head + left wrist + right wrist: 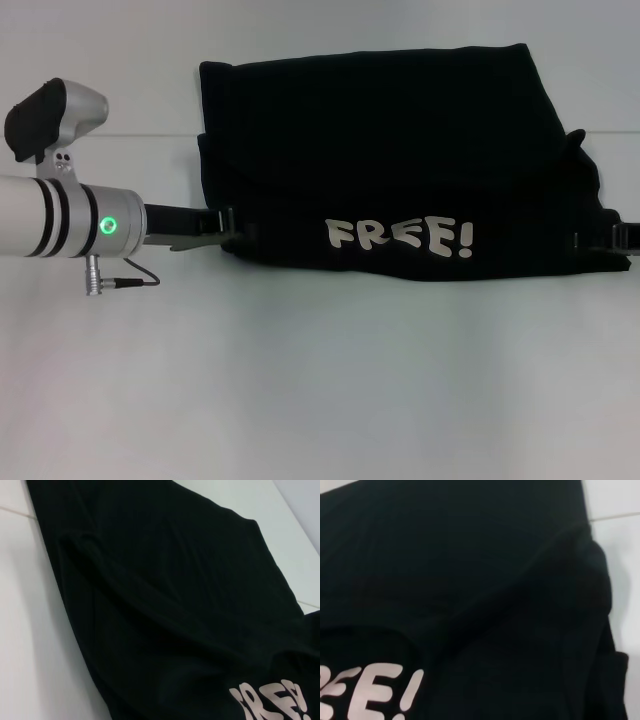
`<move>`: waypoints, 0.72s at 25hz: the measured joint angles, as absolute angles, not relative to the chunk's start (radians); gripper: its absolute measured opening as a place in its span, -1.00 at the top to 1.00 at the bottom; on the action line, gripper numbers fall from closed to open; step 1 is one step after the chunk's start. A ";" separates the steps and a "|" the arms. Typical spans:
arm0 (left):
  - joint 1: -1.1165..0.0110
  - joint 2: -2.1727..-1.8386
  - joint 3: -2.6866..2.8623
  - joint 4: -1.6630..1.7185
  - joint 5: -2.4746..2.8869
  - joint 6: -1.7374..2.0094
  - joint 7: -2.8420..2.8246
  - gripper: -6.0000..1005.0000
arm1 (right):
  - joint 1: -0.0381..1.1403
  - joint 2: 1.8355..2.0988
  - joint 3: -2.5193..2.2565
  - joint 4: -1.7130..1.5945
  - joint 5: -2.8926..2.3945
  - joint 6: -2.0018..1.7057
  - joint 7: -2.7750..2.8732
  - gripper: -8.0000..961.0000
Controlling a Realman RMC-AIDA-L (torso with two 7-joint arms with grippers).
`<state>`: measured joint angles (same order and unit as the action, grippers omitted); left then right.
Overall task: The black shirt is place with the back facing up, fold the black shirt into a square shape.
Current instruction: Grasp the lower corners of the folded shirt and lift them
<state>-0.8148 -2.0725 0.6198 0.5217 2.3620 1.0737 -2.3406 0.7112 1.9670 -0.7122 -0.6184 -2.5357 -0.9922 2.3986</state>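
Black shirt (400, 150) folded on the white worktop (320, 380), lettering up, left gripper (228, 226) at its left edge, right gripper (618, 236) at its right, jaws' grip impossible to tell; wrist views: only cloth and lettering.

Left end effector (228, 228) reaches toward 3 o'clock; right end effector (612, 236) reaches in toward 9 o'clock.

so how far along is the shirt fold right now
Partly done. The black shirt is already doubled over, its near layer showing the FREE! lettering. In hand: the left gripper and right gripper sit at the shirt's two ends on the white table. Left: it is a wide rectangle with bunched edges, so more folding to reach a square.
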 joint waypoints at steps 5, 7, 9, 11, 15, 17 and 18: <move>-0.813 -2.072 0.620 0.521 2.357 1.074 -2.341 0.94 | 0.717 1.969 -0.726 -0.600 -2.541 -0.962 2.410 -0.55; -0.812 -2.071 0.620 0.521 2.357 1.074 -2.341 0.94 | 0.717 1.968 -0.726 -0.597 -2.548 -0.954 2.421 -0.52; -0.812 -2.072 0.620 0.521 2.357 1.074 -2.341 0.94 | 0.717 1.968 -0.725 -0.597 -2.551 -0.949 2.427 -0.48; -0.811 -2.073 0.620 0.521 2.356 1.074 -2.341 0.94 | 0.718 1.968 -0.725 -0.597 -2.551 -0.948 2.427 -0.31; -0.810 -2.075 0.620 0.521 2.355 1.075 -2.341 0.94 | 0.722 1.969 -0.725 -0.597 -2.551 -0.949 2.427 0.03; -0.808 -2.076 0.620 0.521 2.352 1.078 -2.341 0.94 | 0.722 1.968 -0.721 -0.600 -2.551 -0.953 2.427 0.12; -0.807 -2.076 0.620 0.521 2.351 1.079 -2.341 0.94 | 0.722 1.968 -0.719 -0.602 -2.551 -0.957 2.427 0.16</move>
<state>-0.8075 -2.0757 0.6196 0.5211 2.3509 1.0793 -2.3409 0.7225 1.9681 -0.7193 -0.6023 -2.5509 -0.9574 2.4268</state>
